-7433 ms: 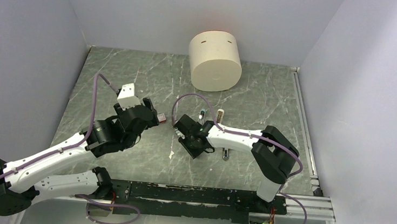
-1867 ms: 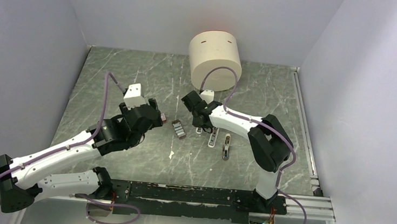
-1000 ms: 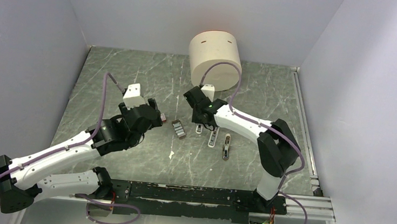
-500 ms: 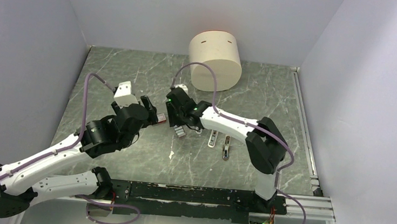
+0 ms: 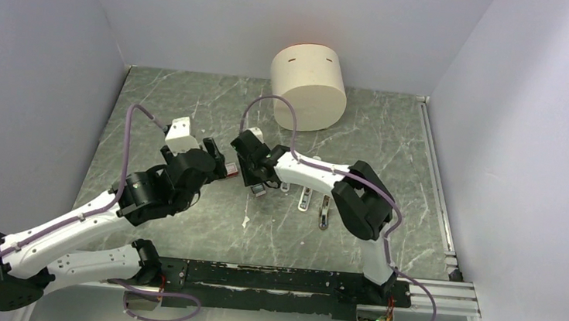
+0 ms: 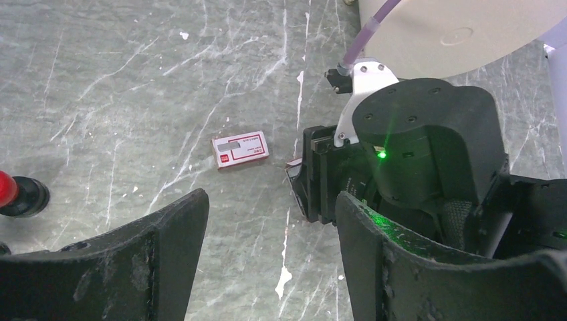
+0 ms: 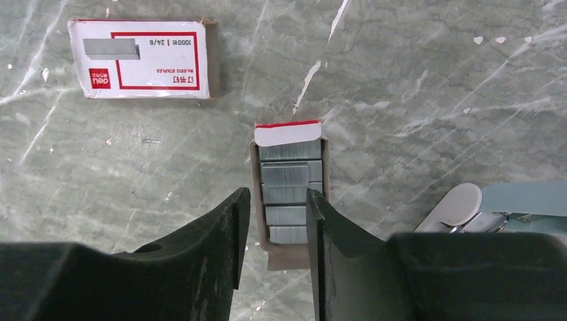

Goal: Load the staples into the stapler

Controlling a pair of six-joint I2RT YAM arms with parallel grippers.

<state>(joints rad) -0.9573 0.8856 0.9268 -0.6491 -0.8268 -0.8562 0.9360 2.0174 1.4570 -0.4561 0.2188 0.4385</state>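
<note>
**Right gripper poised over the open staples, left gripper waiting wide**

At the far left of the left wrist view, a red-capped knob (image 6: 15, 194) stands on the marbled table (image 5: 391, 146). The left gripper (image 6: 271, 214) hangs above the table with its jaws spread wide and nothing between them. Just past its fingers lies the red-and-white staple box (image 7: 144, 59), flat with its label up and touching neither arm.

To the right of the box sits the tray of staples (image 7: 289, 175), with grey ridged strips stacked in a row and a red-edged flap at the far end. The right gripper (image 7: 276, 200) is directly over this tray. Its jaws are a narrow gap apart and the strips show between them. Whether the fingertips (image 7: 237, 207) actually touch the staples is hard to make out from this angle.

Further right, the white stapler (image 7: 456, 204) lies on the table, with its rounded end near the tray and a pale blue piece (image 7: 528, 197) beside it. A cream cylinder (image 5: 308, 89) lies on its side at the back of the table.
</note>
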